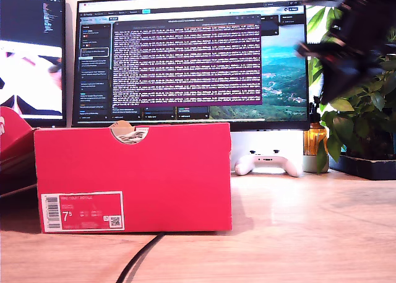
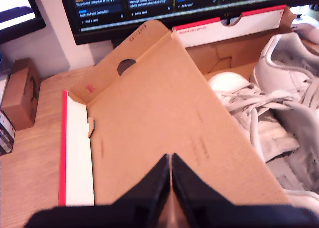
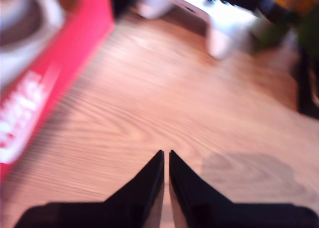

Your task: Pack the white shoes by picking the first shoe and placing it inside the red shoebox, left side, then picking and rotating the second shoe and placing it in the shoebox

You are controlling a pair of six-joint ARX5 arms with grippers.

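The large rectangular red cardboard shoebox [image 1: 133, 178] stands on the light wooden tabletop [image 1: 297, 233], at about eight o'clock in the exterior view, its half-round finger notch showing white laces inside. In the first wrist view both white leather low-top sneakers [image 2: 279, 103] already lie in the box, seemingly side by side and touching, so the packing looks nearly or fully done. My first gripper [image 2: 170, 188] hangs above the brown cardboard inner face of the opened lid [image 2: 164, 118], its jaws pressed together and holding nothing; from the jaws the shoes lie around two o'clock, near but apart. My second gripper [image 3: 166, 185] hovers over bare tabletop beside the box, jaws likewise closed and empty, with the red box wall [image 3: 55, 73] off at ten o'clock; that view is blurred, so finer detail cannot be told. A dark blurred arm [image 1: 346, 41] sits at one o'clock in the exterior view, likely raised to keep clear of the box. A white game controller [image 1: 267, 163] rests behind, by the monitor [image 1: 192, 54].
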